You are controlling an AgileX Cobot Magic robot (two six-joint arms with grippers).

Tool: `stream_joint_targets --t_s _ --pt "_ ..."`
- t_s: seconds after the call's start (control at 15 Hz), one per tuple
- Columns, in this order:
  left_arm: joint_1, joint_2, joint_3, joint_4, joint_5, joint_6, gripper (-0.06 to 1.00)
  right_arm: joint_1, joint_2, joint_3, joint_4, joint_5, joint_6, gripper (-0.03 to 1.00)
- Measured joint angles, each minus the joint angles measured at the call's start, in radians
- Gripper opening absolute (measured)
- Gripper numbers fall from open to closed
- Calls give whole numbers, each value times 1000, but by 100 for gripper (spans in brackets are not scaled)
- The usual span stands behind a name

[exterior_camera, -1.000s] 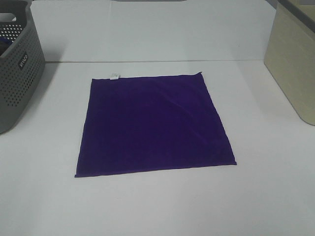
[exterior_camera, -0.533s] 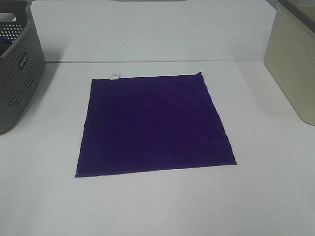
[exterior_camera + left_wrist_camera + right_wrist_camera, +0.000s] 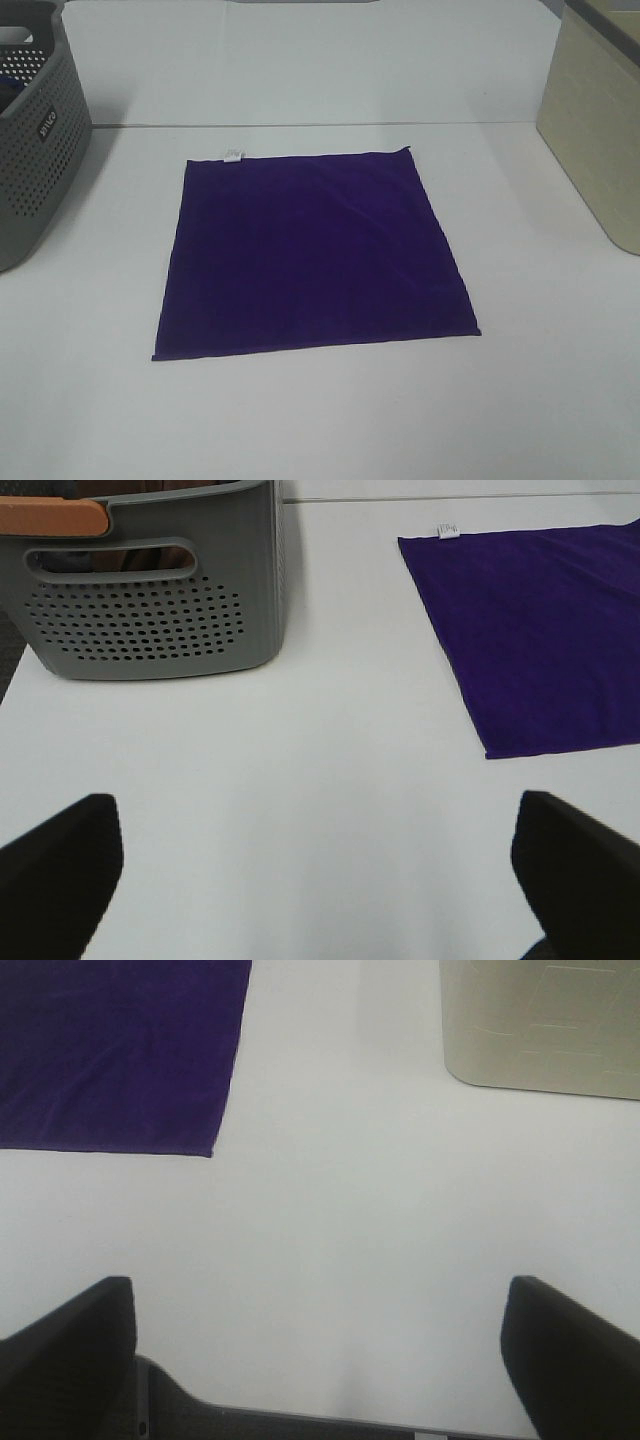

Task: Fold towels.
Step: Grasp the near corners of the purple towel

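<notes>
1. The purple towel lies flat and unfolded in the middle of the white tabletop.
2. The left hand is wide open and holds nothing.
3. The right hand is wide open too, also empty.

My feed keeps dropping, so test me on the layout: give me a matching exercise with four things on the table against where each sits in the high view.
Things:
1. purple towel
2. grey perforated basket
3. beige bin
4. white tag

Places:
A. on the towel's far edge, near its left corner
B. at the left side of the table
C. spread flat in the middle
D. at the right side

Pairs: 1-C, 2-B, 3-D, 4-A
</notes>
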Motion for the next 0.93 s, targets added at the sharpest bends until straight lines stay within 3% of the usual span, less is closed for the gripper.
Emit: stream_joint_targets --t_s 0.93 --pt "0 0 0 0 0 0 99 0 0 1 -1 0 0 96"
